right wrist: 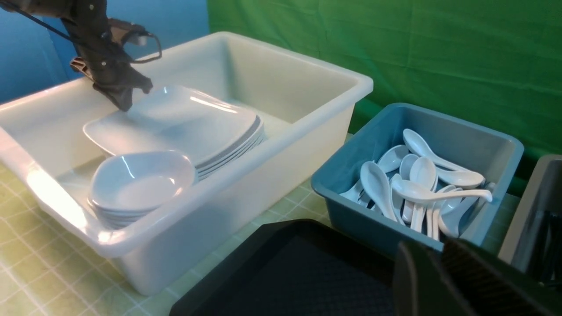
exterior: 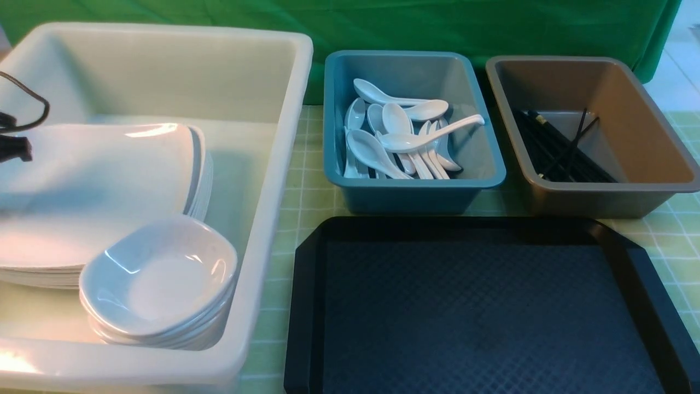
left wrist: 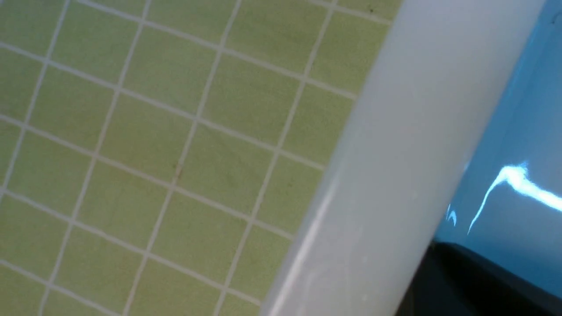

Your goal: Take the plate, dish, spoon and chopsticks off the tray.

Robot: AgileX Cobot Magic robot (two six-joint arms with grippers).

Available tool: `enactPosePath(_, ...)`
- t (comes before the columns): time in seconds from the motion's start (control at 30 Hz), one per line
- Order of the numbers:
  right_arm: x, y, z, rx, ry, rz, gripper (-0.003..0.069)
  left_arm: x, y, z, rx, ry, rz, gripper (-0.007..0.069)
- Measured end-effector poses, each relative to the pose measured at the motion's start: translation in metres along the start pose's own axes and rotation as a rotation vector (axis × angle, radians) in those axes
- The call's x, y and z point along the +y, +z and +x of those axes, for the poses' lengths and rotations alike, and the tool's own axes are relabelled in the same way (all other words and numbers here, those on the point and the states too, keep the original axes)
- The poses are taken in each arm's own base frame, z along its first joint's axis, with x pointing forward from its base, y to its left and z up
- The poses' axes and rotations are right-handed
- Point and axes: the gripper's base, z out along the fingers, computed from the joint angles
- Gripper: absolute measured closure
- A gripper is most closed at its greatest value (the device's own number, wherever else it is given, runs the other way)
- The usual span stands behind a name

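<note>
The black tray (exterior: 306,284) lies bare at the front. The top plate (exterior: 98,180) of a stack in the white bin (exterior: 273,180) sits tilted. My left gripper (right wrist: 120,98) pinches its far corner; only a dark bit of it shows at the front view's left edge (exterior: 13,145). A stack of small dishes (exterior: 158,279) stands in front of the plates. Several spoons (exterior: 404,139) lie in the blue bin (exterior: 415,183). Chopsticks (exterior: 558,150) lie in the brown bin (exterior: 645,137). My right gripper (right wrist: 428,250) is held up high, out of the front view, slightly open and empty.
The three bins stand in a row behind and left of the tray on the green checked cloth (exterior: 311,197). The left wrist view shows that cloth (left wrist: 153,153), a white band (left wrist: 395,175) and a dark finger (left wrist: 461,285). A green curtain hangs behind.
</note>
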Motion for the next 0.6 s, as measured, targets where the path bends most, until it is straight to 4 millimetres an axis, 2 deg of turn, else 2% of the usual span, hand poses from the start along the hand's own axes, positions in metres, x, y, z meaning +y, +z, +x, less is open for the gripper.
enactPosePath(0.1, 0.000, 0.000, 0.000, 0.000, 0.000, 0.000, 0.0586, 0.001, -0.005, -0.003, -0.014, 0.002, -0.007, 0.0626)
enactPosePath(0.3, 0.000, 0.000, 0.000, 0.000, 0.003, 0.000, 0.0586, 0.008, -0.039, -0.024, -0.092, -0.041, -0.004, 0.0627)
enactPosePath(0.47, 0.000, 0.000, 0.000, 0.002, 0.004, 0.000, 0.0586, 0.014, -0.067, -0.035, -0.137, -0.095, 0.036, 0.0626)
enactPosePath(0.5, 0.000, 0.000, 0.001, 0.009, 0.003, 0.002, 0.0586, 0.013, -0.080, -0.037, -0.154, -0.102, 0.080, 0.0626)
enactPosePath(0.57, 0.000, -0.001, 0.001, 0.021, 0.002, 0.005, 0.0586, 0.012, -0.092, -0.039, -0.169, -0.103, 0.124, 0.0626)
enactPosePath(0.6, -0.001, -0.003, 0.000, 0.045, -0.004, 0.013, 0.0589, 0.009, -0.106, -0.039, -0.182, -0.095, 0.182, 0.0626)
